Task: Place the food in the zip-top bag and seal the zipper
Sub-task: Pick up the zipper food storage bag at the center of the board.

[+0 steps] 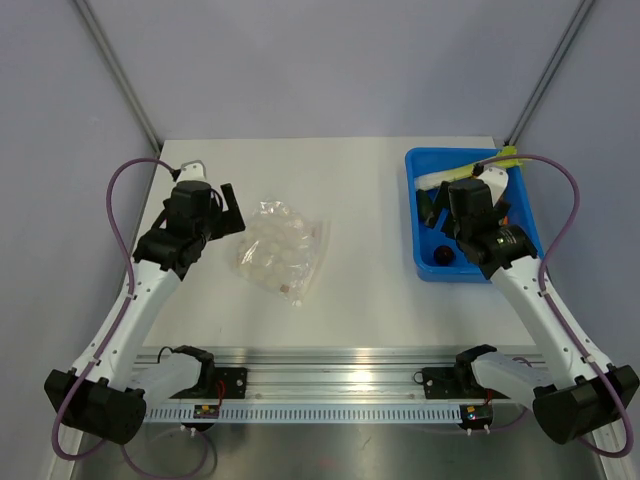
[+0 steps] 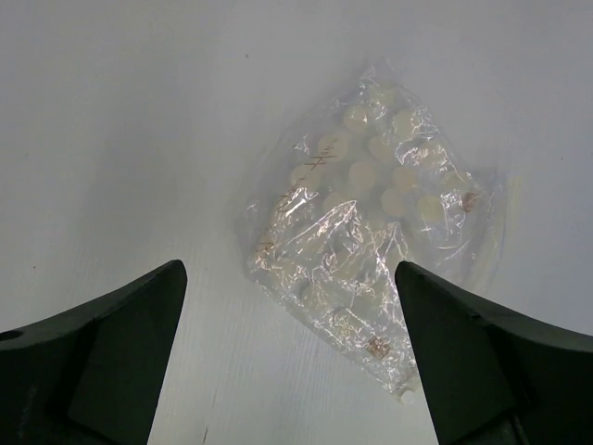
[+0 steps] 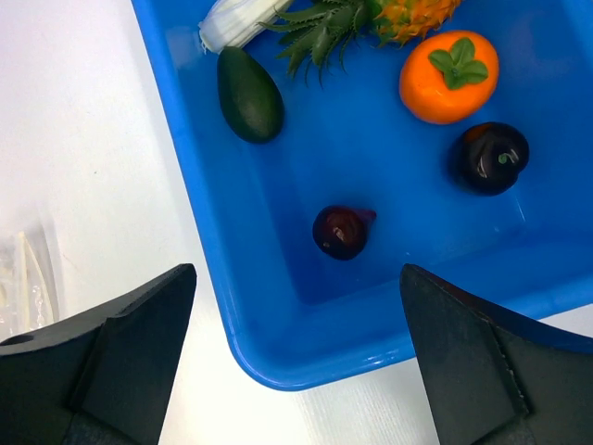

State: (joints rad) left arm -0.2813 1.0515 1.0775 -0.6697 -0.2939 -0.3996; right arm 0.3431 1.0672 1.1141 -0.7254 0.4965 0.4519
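Observation:
The clear crinkly zip-top bag (image 1: 283,245) lies flat mid-table with pale round pieces inside; it also shows in the left wrist view (image 2: 371,222). I cannot make out its zipper. My left gripper (image 1: 228,208) is open and empty just left of the bag, hovering over bare table (image 2: 290,273). The food lies in the blue bin (image 1: 412,225): a pineapple (image 3: 408,14), an orange fruit (image 3: 448,76), a dark plum (image 3: 490,158), a small dark round piece (image 3: 342,232) and a dark green avocado (image 3: 250,93). My right gripper (image 1: 435,205) is open and empty above the bin's near left corner (image 3: 296,278).
A white piece (image 3: 236,20) lies at the bin's far side beside the pineapple leaves. The bin wall (image 3: 241,306) stands between my right fingers and the table. A yellow-green item (image 1: 507,155) rests at the bin's far right corner. A metal rail (image 1: 330,375) runs along the near edge.

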